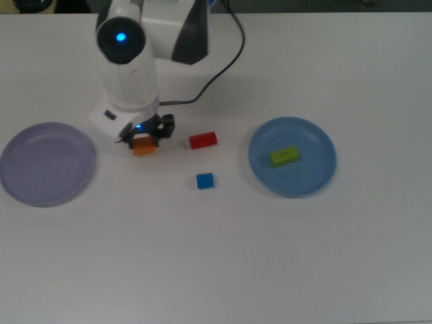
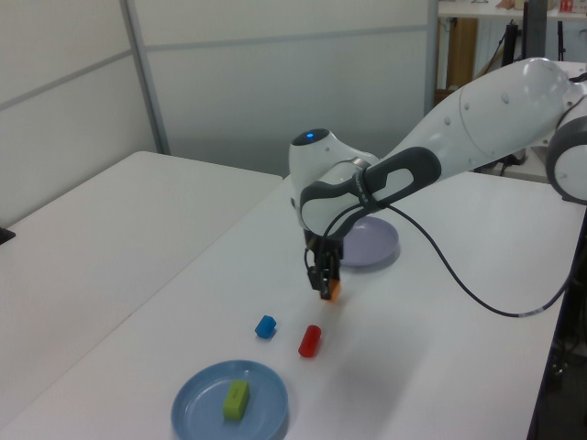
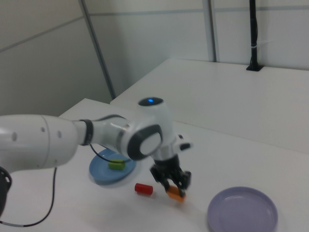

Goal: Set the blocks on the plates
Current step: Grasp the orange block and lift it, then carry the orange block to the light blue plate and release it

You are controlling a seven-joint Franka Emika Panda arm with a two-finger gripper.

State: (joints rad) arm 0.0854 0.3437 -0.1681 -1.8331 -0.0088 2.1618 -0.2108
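My gripper [image 1: 144, 134] points down, shut on the orange block [image 1: 143, 145], which sits between its black fingers close above the table, also seen in the right view as the orange block [image 3: 175, 194]. The red block [image 1: 202, 140] lies on the table just to the top view's right of it. Below that rests the blue cube [image 1: 204, 180]. At the top view's right, the lime-green block [image 1: 284, 156] lies inside the light blue plate [image 1: 307, 177]. The lavender plate [image 1: 46, 163] at the top view's left holds nothing.
The arm's white body [image 1: 128, 61] and its black cable [image 1: 226, 67] fill the table's back middle in the top view. In the left view the arm [image 2: 468, 119] reaches in from the left view's right, above the lavender plate [image 2: 371, 246].
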